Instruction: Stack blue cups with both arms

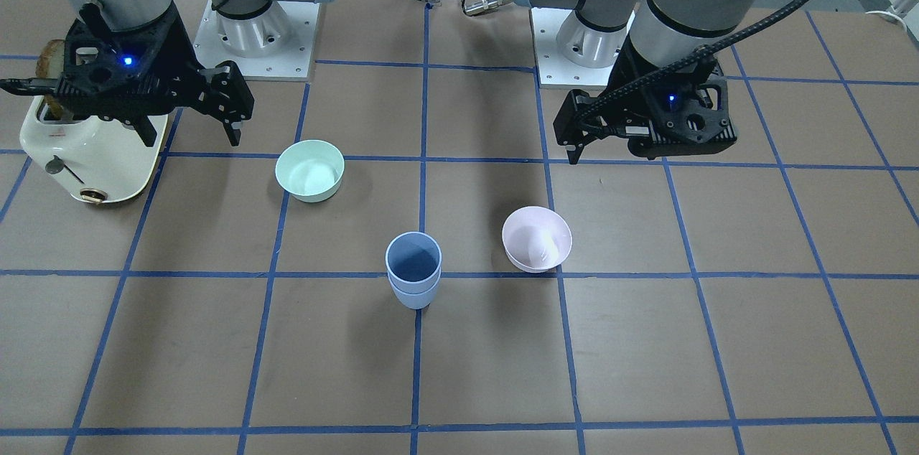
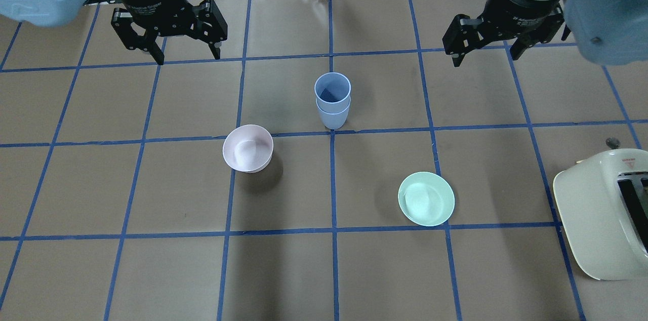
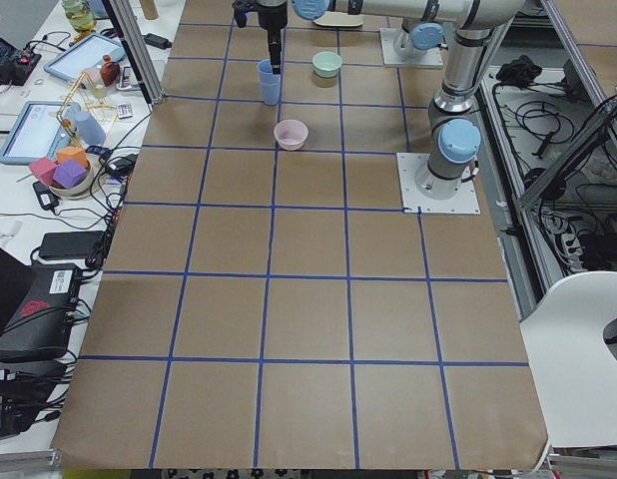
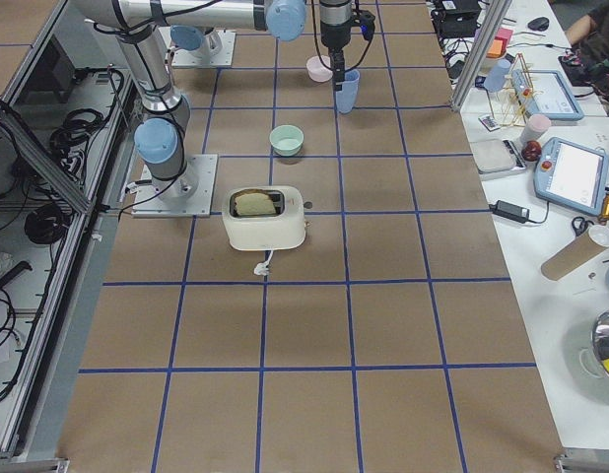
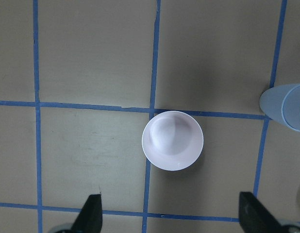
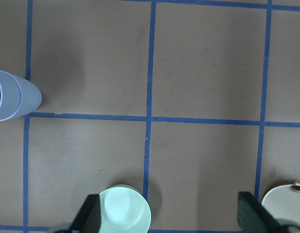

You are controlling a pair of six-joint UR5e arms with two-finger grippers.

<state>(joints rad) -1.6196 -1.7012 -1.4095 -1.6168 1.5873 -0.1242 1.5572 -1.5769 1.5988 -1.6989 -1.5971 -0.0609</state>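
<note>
The two blue cups [image 1: 413, 275] stand nested, one inside the other, upright near the table's middle; the stack also shows in the overhead view [image 2: 332, 101]. My left gripper [image 2: 188, 56] is open and empty, raised above the table, off to the stack's side. In its wrist view its gripper [image 5: 170, 216] hangs over the pink bowl, with the stack [image 5: 286, 106] at the right edge. My right gripper [image 2: 486, 55] is open and empty, raised on the other side; it also shows in the front view [image 1: 190, 135]. Its wrist view shows the stack [image 6: 11, 94] at the left edge.
A pale pink bowl [image 2: 247, 148] sits on the left arm's side of the stack. A mint-green bowl [image 2: 426, 198] sits on the right arm's side. A cream toaster [image 2: 602, 214] with toast in it [image 4: 257, 202] stands near the right arm's base. Blue tape lines grid the brown table.
</note>
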